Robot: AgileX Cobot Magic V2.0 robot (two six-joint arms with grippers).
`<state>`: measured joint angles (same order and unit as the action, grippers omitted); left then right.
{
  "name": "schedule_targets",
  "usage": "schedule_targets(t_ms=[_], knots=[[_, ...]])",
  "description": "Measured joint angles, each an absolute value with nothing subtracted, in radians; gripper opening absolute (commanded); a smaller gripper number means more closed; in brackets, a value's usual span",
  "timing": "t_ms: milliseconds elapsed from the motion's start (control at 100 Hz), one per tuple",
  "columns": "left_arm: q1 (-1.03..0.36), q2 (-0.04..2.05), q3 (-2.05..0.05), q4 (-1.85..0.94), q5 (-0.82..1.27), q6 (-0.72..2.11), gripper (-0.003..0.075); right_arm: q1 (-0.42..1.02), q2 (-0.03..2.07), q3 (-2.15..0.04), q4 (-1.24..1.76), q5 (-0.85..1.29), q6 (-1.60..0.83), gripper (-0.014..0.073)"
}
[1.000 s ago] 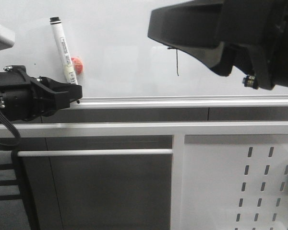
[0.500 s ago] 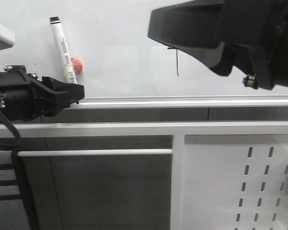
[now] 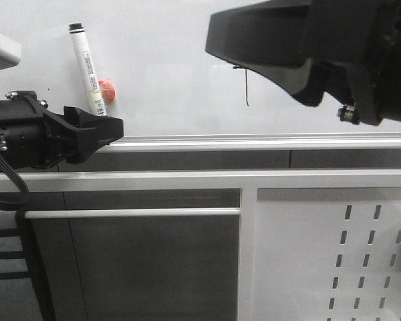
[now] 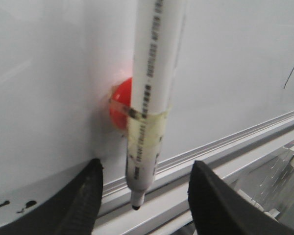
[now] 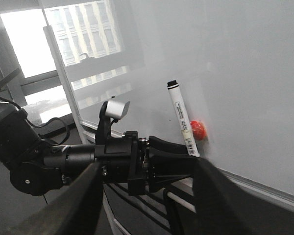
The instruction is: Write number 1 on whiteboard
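The whiteboard [image 3: 174, 53] fills the back, with its aluminium ledge [image 3: 254, 142] below. The number 1 [image 3: 246, 87] is a thin black stroke on it and also shows in the left wrist view [image 4: 293, 71]. A white marker pen [image 3: 87, 67] hangs tip-down on the board beside a red magnet [image 3: 107, 90]. My left gripper [image 4: 147, 166] is open, one finger on each side of the pen's lower end [image 4: 142, 171], not touching it. My right gripper [image 5: 148, 166] is open and empty, held high at the right and facing the left arm [image 5: 112, 161].
A white rail [image 3: 187, 179] runs below the ledge. A white metal panel with slotted holes [image 3: 347, 261] stands at the lower right. The right arm's black body [image 3: 334, 47] covers the board's upper right corner, close to the stroke.
My left gripper has opened wider. The right arm, the pen and the stroke have not moved.
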<state>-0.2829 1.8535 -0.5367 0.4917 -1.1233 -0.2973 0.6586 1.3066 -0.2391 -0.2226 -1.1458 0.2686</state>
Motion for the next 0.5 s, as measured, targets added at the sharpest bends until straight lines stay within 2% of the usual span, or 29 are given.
schedule_targets(t_ms=[500], knots=[[-0.283, 1.854, -0.457, 0.45, -1.137, -0.245, 0.039, 0.659, 1.307, -0.239, -0.223, -1.146, 0.269, 0.037]])
